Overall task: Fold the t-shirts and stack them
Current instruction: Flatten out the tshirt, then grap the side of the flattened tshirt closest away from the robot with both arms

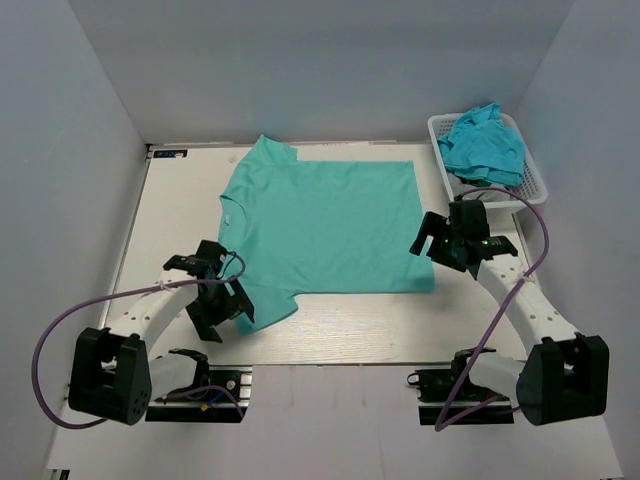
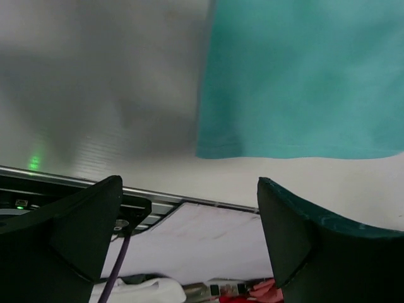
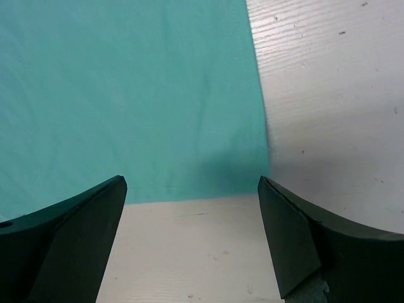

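One shirt (image 1: pixel 325 225) lies spread flat on the surface (image 1: pixel 180 220), neck towards the left arm's side and hem towards the right. No fold shows in it, so the step in hand looks like the start of the first fold: taking hold of the near edge.

The left tool (image 1: pixel 228 300) hovers at the near sleeve (image 2: pixel 218 148), jaws wide apart and holding nothing. In its wrist view the sleeve edge sits ahead of the fingers, not between them. The right tool (image 1: pixel 432 240) is just as wide open and empty, poised over the near hem corner (image 3: pixel 252 183), which lies at the tip of its right finger.

The next move probably calls for both tools to drop to the surface and pinch the thin fabric at these two points. They would then lift together and carry the near edge over towards the far one. The left tool likely has to reach further in first.

The basket (image 1: pixel 535 185) stands at the far right, close beside the flat shirt. It holds crumpled shirt fabric (image 1: pixel 485 145), unfolded; whether that is one shirt or several I cannot tell.
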You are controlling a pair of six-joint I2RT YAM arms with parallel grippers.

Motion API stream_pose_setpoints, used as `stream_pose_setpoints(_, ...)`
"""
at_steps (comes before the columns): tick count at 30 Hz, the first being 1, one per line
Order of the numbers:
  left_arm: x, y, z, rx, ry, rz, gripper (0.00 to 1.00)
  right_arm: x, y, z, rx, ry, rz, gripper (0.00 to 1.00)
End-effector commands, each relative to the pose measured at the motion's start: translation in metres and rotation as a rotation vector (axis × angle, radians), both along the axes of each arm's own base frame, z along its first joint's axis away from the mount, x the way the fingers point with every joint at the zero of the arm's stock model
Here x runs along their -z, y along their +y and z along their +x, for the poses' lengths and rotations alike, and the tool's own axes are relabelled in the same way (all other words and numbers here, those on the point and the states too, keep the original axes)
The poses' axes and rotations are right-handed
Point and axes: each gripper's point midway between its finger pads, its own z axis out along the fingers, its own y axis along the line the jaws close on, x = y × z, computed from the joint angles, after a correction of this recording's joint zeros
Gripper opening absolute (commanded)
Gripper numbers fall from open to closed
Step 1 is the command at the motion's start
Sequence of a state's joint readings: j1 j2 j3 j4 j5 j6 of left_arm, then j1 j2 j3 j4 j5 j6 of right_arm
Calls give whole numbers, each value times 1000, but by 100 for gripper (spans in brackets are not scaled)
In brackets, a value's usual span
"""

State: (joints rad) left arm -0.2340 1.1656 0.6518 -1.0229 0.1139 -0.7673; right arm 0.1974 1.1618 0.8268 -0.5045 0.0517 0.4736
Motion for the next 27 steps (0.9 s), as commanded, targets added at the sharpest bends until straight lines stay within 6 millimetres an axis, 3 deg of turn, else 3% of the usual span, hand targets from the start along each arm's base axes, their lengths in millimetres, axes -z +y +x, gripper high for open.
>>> stream_pose_setpoints(1,2,-18,0,-20,-16,-85,97,6,-8,-4,59,-4,-9,90)
stream_pose_setpoints(8,22,-12,-1,-47,29,2,82,11,-16,-7,132,46,-29,90)
stream_pose_setpoints(11,36,-15,5,-50,42,9,70,13,-13,-9,129,57,-12,90)
stream_pose_setpoints(15,52,-15,-6,-25,118,11,42,17,-13,-12,127,72,-10,90)
stream_pose_setpoints(17,55,-14,-10,-6,139,18,23,23,-13,-15,122,90,-13,90)
stream_pose_setpoints(18,52,-17,1,-6,107,8,8,25,-10,-17,108,98,-4,90)
stream_pose_setpoints(19,49,-20,5,-5,98,-6,0,27,-10,-18,104,106,-3,90)
stream_pose_setpoints(24,34,-20,18,4,57,3,0,48,-4,-27,102,188,22,82)
stream_pose_setpoints(27,26,-20,22,3,34,7,0,62,-5,-38,117,238,22,82)
